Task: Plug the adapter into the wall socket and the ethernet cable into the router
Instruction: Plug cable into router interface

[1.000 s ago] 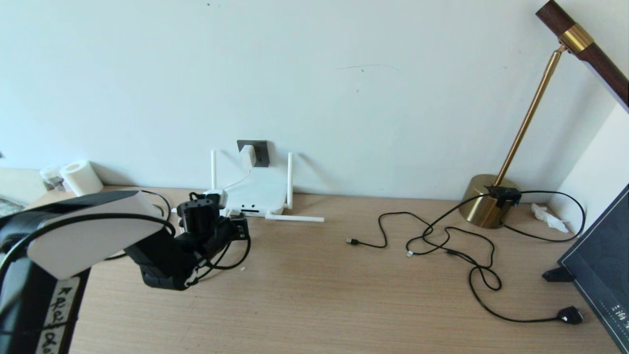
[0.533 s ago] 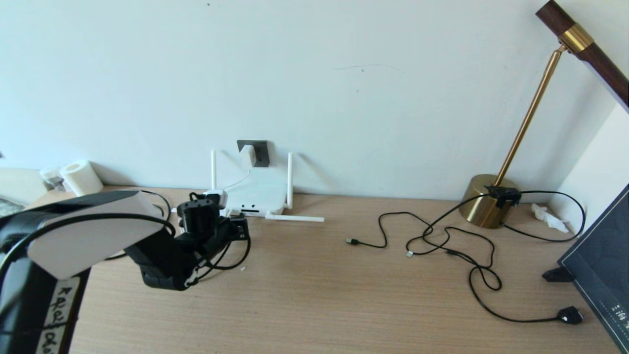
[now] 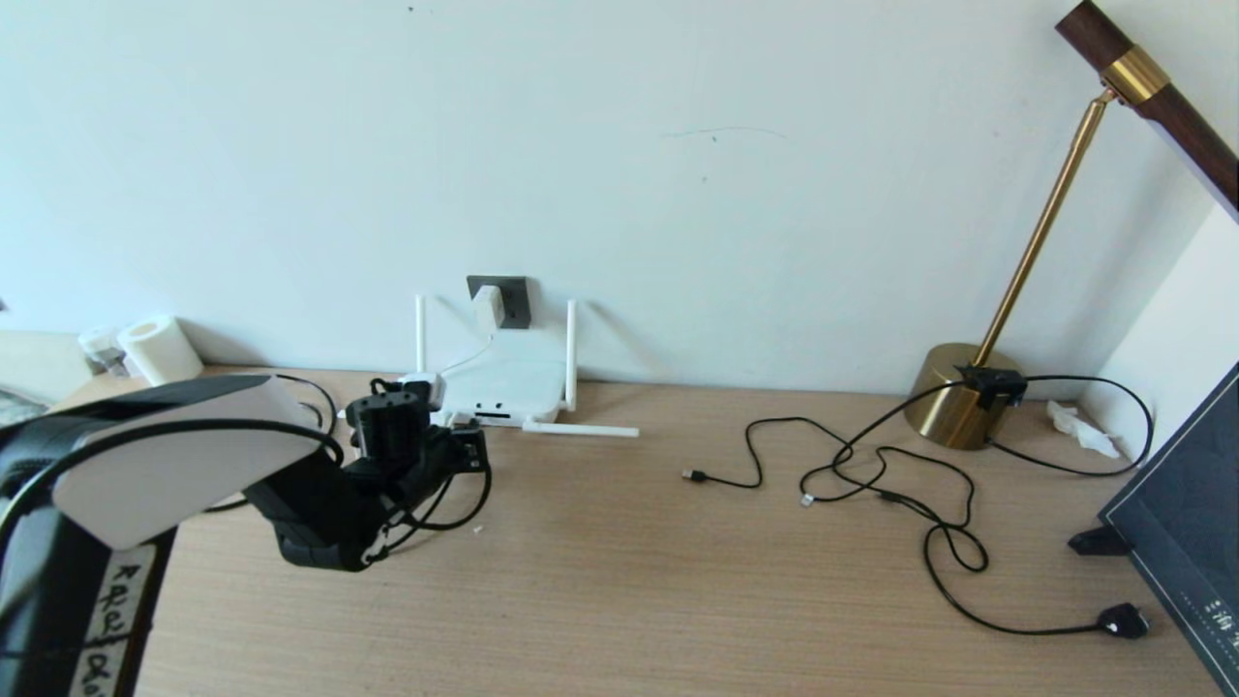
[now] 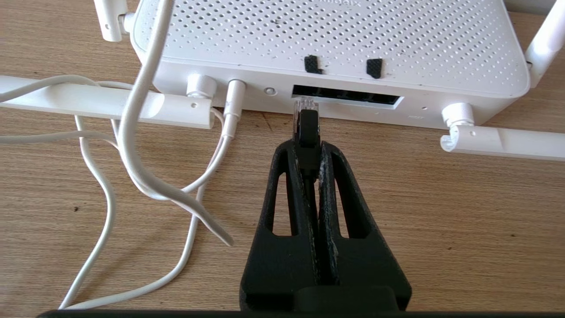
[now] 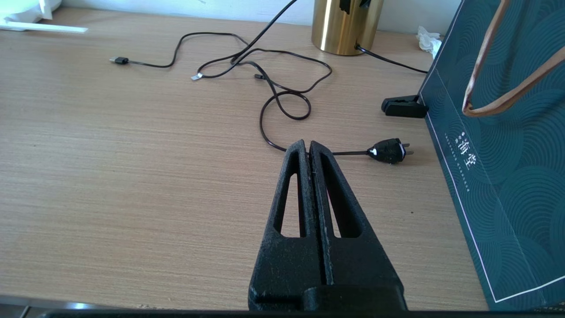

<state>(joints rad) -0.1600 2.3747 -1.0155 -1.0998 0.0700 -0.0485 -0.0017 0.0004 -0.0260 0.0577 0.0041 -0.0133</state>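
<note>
The white adapter (image 3: 488, 307) sits plugged in the dark grey wall socket (image 3: 516, 302), and its thin white cord (image 4: 132, 132) runs down to the router. The white router (image 3: 503, 385) lies flat under the socket. My left gripper (image 4: 307, 145) is shut on the black plug of the ethernet cable (image 4: 307, 126). The plug's clear tip (image 4: 305, 105) is right at the left end of the router's dark port row (image 4: 353, 95). Whether it has entered a port does not show. In the head view the cable (image 3: 472, 508) loops below the left gripper (image 3: 471, 451). My right gripper (image 5: 309, 145) hangs shut and empty over the table's right part.
Thin black USB cables (image 3: 852, 474) and a black two-pin plug (image 5: 388, 151) lie at the right. A brass lamp base (image 3: 953, 392) stands at the wall. A dark green bag (image 5: 507, 154) stands at the right edge. A router antenna (image 3: 581, 429) lies on the table.
The left gripper with the ethernet plug has edged very slightly to the left. Nothing else has moved.
</note>
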